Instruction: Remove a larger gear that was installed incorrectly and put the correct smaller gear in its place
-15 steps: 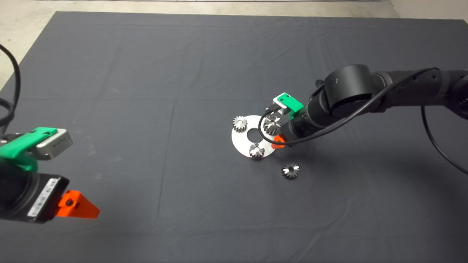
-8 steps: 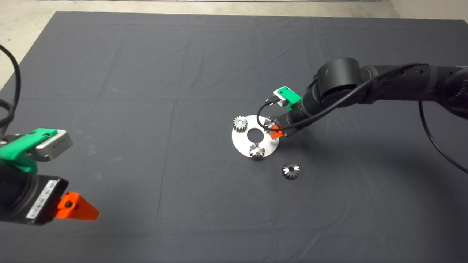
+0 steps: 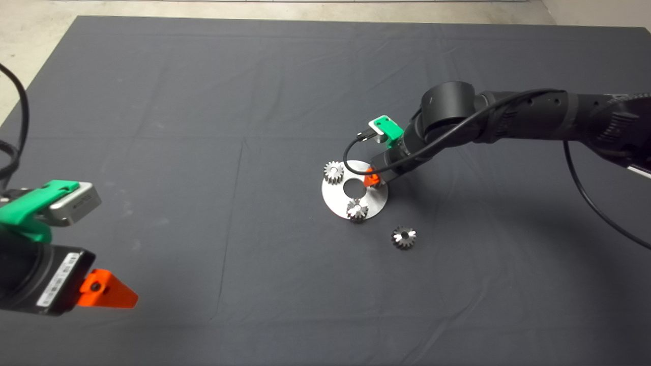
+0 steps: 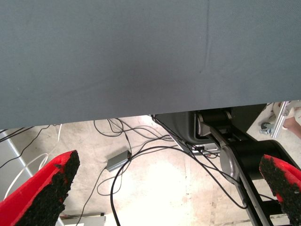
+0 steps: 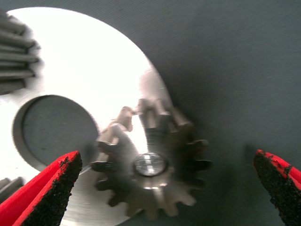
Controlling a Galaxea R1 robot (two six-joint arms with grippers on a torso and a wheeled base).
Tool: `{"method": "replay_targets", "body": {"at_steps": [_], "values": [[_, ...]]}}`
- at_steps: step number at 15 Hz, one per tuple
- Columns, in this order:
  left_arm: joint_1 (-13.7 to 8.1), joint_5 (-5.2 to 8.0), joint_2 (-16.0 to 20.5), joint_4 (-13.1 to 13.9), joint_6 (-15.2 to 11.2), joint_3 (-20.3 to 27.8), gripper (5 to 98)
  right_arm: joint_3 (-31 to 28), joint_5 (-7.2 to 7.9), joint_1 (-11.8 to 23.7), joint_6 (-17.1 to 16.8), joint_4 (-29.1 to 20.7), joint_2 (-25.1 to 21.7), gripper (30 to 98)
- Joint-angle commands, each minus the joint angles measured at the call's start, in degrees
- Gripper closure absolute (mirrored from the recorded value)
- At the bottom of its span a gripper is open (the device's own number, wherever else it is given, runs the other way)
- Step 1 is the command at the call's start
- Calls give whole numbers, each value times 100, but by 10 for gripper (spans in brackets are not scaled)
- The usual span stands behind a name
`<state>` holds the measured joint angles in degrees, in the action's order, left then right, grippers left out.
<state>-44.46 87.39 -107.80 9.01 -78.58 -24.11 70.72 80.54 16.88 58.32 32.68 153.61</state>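
Note:
A round silver plate (image 3: 339, 203) with a centre hole lies on the dark mat. The larger gear (image 5: 150, 165) sits on a pin at the plate's right edge. My right gripper (image 5: 164, 162) hangs open just above it, one red finger on each side and both clear of the teeth. From above, the right gripper (image 3: 374, 179) covers that gear. The smaller gear (image 3: 404, 237), dark with a black centre hole, lies loose on the mat to the near right of the plate. My left gripper (image 3: 107, 292) is parked open at the lower left.
Two paler gears stand on the plate, one at its far left (image 3: 333, 172) and one at its near edge (image 3: 357, 209). The left wrist view shows the mat's edge (image 4: 141, 113) with cables and floor beyond.
The right arm has swung left and away from me, bringing its gripper down over the gear on the plate's right side. The left arm has not moved.

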Motion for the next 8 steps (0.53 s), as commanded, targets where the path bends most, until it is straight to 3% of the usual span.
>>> {"method": "replay_targets", "body": {"at_steps": [1,3,4,8], "values": [[-81,217,8,92,-17,66,55,81,-12,79,-5,177,16,329],[-81,217,8,92,-17,66,55,81,-21,87,4,177,16,336],[-81,217,8,92,-17,66,55,90,-21,87,4,177,7,377],[-81,217,8,92,-26,79,55,90,-29,96,22,177,5,431]]}}
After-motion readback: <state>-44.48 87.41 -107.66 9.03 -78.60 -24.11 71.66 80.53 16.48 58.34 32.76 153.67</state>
